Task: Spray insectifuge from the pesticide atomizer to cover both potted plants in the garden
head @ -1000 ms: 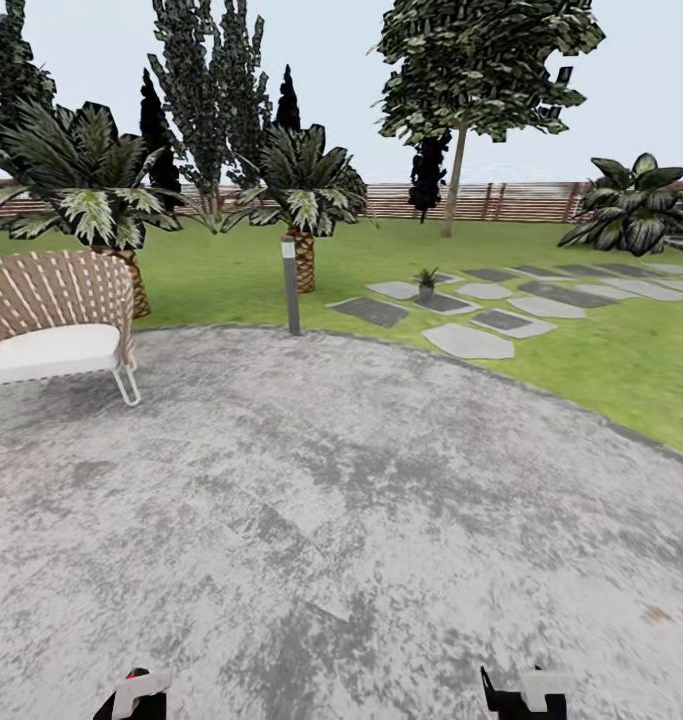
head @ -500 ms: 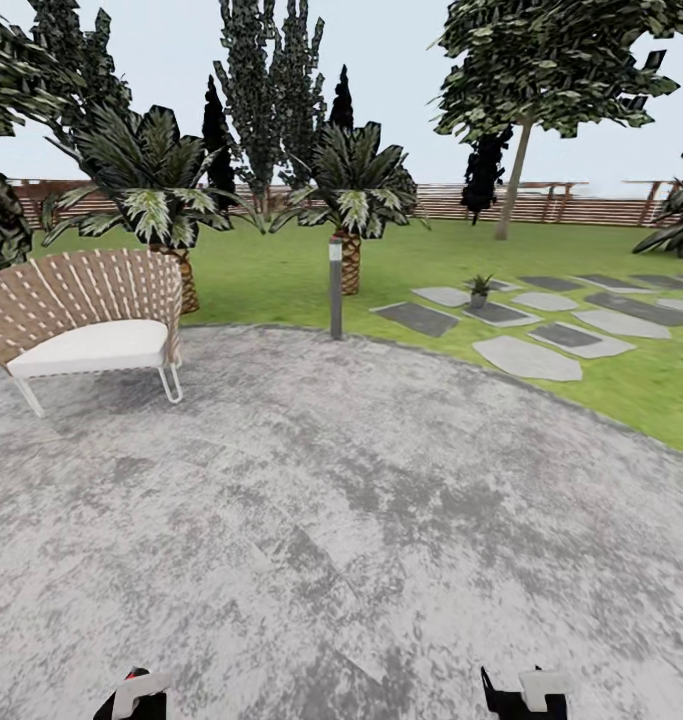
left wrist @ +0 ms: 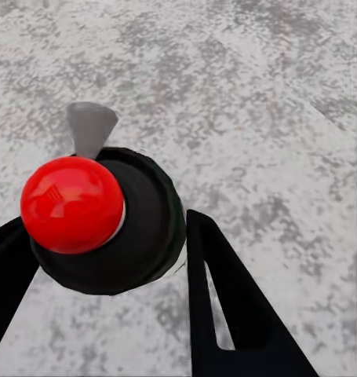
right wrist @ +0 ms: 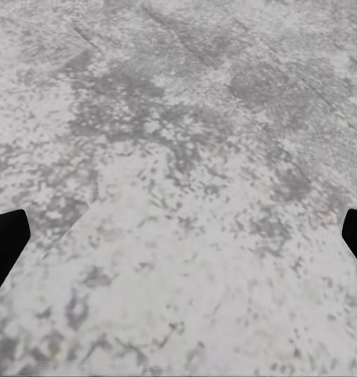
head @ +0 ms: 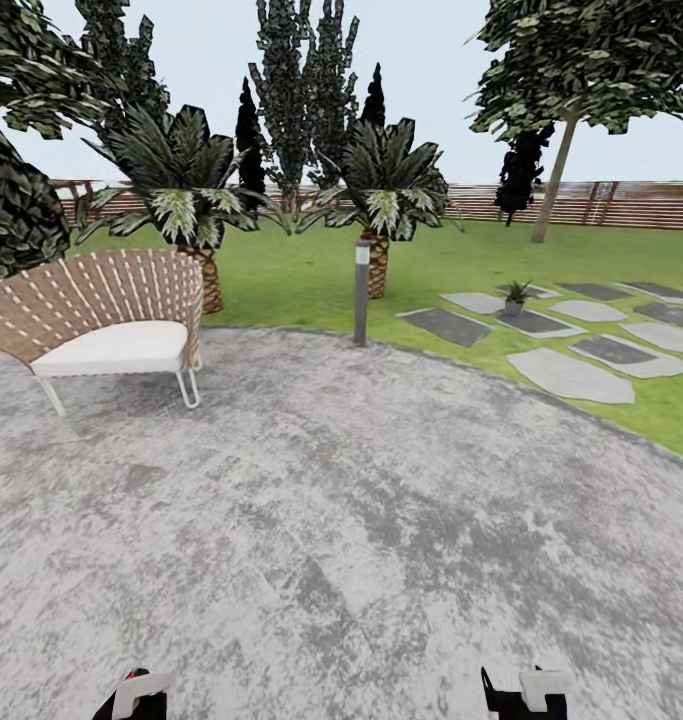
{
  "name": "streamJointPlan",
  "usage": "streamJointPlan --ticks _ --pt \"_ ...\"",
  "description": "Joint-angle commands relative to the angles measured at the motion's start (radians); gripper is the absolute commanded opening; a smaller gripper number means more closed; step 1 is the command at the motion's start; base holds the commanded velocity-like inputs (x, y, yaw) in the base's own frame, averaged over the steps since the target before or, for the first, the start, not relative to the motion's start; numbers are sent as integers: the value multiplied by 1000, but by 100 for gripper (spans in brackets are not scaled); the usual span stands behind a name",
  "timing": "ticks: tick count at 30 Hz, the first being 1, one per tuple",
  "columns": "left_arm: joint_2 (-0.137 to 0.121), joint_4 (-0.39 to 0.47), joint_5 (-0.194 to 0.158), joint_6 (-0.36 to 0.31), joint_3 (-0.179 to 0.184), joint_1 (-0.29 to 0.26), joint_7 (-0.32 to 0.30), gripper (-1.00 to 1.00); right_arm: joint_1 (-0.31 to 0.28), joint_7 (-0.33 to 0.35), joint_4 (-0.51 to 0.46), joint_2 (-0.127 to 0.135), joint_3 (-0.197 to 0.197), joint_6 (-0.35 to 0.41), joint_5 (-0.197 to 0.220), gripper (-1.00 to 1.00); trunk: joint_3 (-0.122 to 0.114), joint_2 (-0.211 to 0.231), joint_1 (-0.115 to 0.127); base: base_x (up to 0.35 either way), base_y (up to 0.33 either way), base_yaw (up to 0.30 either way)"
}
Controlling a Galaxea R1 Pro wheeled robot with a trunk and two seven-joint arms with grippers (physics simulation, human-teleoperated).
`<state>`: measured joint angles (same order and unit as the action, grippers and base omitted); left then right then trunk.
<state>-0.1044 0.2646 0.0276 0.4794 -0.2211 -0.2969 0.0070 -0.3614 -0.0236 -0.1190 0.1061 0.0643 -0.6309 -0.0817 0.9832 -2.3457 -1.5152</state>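
One small potted plant (head: 515, 297) with green leaves in a grey pot stands on a stepping stone (head: 536, 322) far ahead on the right, on the lawn. A second potted plant is out of view. My left gripper (left wrist: 107, 228) is open over the grey stone patio (head: 341, 520), and the black pesticide atomizer with its red cap lies in view between its fingers. My right gripper (right wrist: 182, 236) is open wide over bare patio stone, with nothing between its fingers. Parts of my left arm (head: 141, 692) and right arm (head: 529, 692) show at the near edge.
A woven chair with a white cushion (head: 106, 320) stands at the patio's left. A grey bollard lamp (head: 361, 292) stands at the patio's far rim. Two palms (head: 186, 200) (head: 386, 195) grow on the lawn behind, and the brown slatted fence (head: 601, 203) runs beyond.
The whole picture has shifted right, so the camera has turned left: chair, lamp and potted plant all sit further right in view. The arms have held their pose.
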Motion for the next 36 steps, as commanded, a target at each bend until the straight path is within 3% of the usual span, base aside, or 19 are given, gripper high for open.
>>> streamJointPlan --ticks 1,14,36 --pt "0 -1 3 4 -2 -1 1 -100 -1 -2 1 0 6 -3 -9 100 1 0 0 339 -138 2" --pt "0 -1 3 4 -1 -1 1 -100 -1 -2 1 0 6 -3 -9 100 1 0 0 339 -139 34" --pt "0 -1 2 4 -2 -1 1 -100 -1 -2 1 0 6 -3 -9 100 1 0 0 339 -134 271"
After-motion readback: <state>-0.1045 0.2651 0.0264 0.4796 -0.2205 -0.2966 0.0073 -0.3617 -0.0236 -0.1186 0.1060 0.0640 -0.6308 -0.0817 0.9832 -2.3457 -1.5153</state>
